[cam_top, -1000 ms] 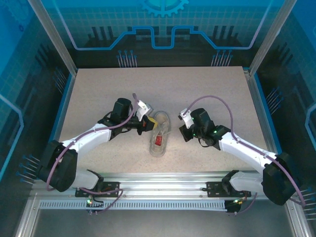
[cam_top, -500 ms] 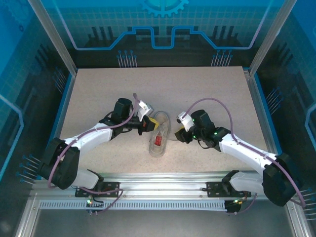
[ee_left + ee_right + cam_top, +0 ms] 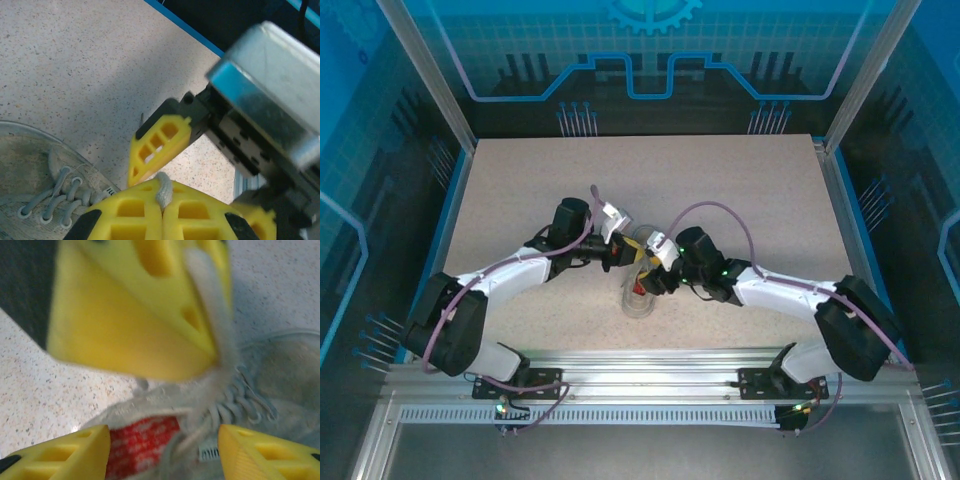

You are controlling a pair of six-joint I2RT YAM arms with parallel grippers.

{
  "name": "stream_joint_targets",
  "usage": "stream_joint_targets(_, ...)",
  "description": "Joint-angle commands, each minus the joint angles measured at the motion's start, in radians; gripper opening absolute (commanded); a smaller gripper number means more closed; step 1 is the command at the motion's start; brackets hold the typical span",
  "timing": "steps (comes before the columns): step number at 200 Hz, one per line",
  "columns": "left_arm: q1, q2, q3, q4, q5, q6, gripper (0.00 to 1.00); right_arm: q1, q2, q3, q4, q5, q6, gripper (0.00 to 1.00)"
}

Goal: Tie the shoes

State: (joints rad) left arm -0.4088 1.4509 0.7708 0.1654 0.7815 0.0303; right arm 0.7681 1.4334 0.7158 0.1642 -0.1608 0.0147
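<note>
L side first: my left gripper [image 3: 162, 200] has its yellow jaws shut tight on one thin white lace [image 3: 164, 184], the strand pinched btwn the pads and poking out past the tips. My right gripper [image 3: 164, 436] has its jaws apart w/ nothing gripped. It hangs over the shoe's opening, facing the left gripper's yellow fingers [image 3: 135, 315] and the held strand. In the left wrist view one right finger [image 3: 159, 146] sits just beside the pinched lace. I can't tell if it touches.

Outward: the small whitish-grey fabric sneaker [image 3: 638, 300] lies on the speckled beige desk [image 3: 740, 190], btwn the two arms and toward the near edge, both grippers crowded over it. Red patch [image 3: 142, 442] shows inside the opening.

Progress, my read: early. The lacing [image 3: 55, 197] is threaded through the eyelets, and one end is lifted. No cross, knot or bow visible anywhere. Can't locate the other lace end. Crossing, knotting and the bow are all left to do.

Writing: small white tag [image 3: 207, 454] next to the lacing, too blurred to read. Nothing legible on the red patch, no brand I can make out.
</note>
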Motion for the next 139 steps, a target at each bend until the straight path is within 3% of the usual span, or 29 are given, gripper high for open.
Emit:
stream_joint_targets(1, 0.004, 0.007, 0.049, 0.045, 0.042, -0.055, 0.0, 0.029, 0.038, 0.048, 0.148, 0.017, -0.003, 0.6)
stream_joint_targets(30, 0.004, 0.006, 0.067, 0.02, 0.041, -0.075, 0.0, 0.032, 0.074, 0.049, 0.221, 0.046, 0.027, 0.6)
stream_joint_targets(45, 0.005, 0.01, 0.071, 0.016, 0.046, -0.086, 0.0, 0.032, 0.091, 0.045, 0.255, 0.053, 0.039, 0.55)
stream_joint_targets(54, 0.004, 0.012, 0.071, 0.013, 0.045, -0.09, 0.0, 0.033, 0.098, 0.043, 0.268, 0.053, 0.043, 0.45)
stream_joint_targets(71, 0.004, 0.012, 0.069, 0.004, 0.04, -0.085, 0.0, 0.033, 0.105, 0.034, 0.287, 0.053, 0.048, 0.14)
stream_joint_targets(84, 0.004, 0.009, 0.068, -0.008, 0.038, -0.073, 0.0, 0.032, 0.101, 0.023, 0.293, 0.053, 0.046, 0.0)
stream_joint_targets(103, 0.005, 0.002, 0.066, -0.028, 0.033, -0.045, 0.02, 0.032, 0.096, 0.008, 0.294, 0.058, 0.037, 0.0)
stream_joint_targets(139, 0.012, -0.03, 0.054, -0.027, 0.038, -0.003, 0.33, 0.032, 0.084, -0.018, 0.309, 0.056, 0.039, 0.0)
